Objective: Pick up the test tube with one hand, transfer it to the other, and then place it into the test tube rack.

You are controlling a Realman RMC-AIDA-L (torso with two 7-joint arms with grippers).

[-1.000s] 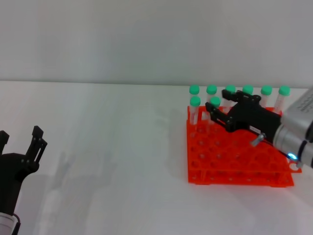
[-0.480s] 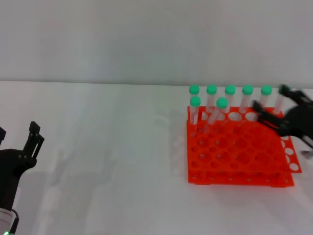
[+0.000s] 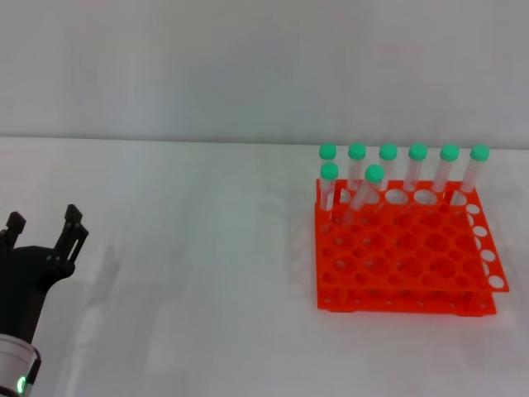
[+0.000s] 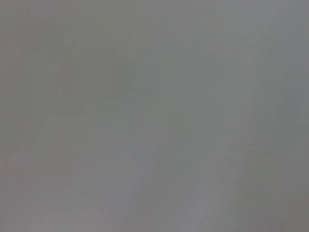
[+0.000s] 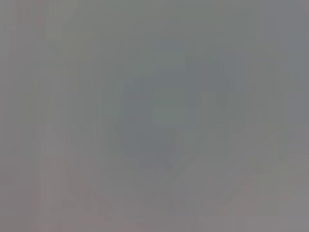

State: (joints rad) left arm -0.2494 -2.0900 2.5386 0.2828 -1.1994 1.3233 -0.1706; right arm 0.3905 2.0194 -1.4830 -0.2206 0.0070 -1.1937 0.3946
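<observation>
The orange-red test tube rack [image 3: 405, 256] stands on the white table at the right. Several green-capped clear tubes stand in it: a back row and two in the row in front. One of these front tubes [image 3: 361, 194] leans to the right, its green cap at the top. My left gripper [image 3: 43, 225] is at the lower left, far from the rack, open and empty, fingers pointing up. My right gripper is out of view. Both wrist views show only flat grey.
The white table [image 3: 190, 248] stretches from the rack to the left gripper, with a pale wall behind it.
My right gripper let go of the leaning tube in the rack and withdrew to the right, out of view. My left gripper shifted slightly right.
</observation>
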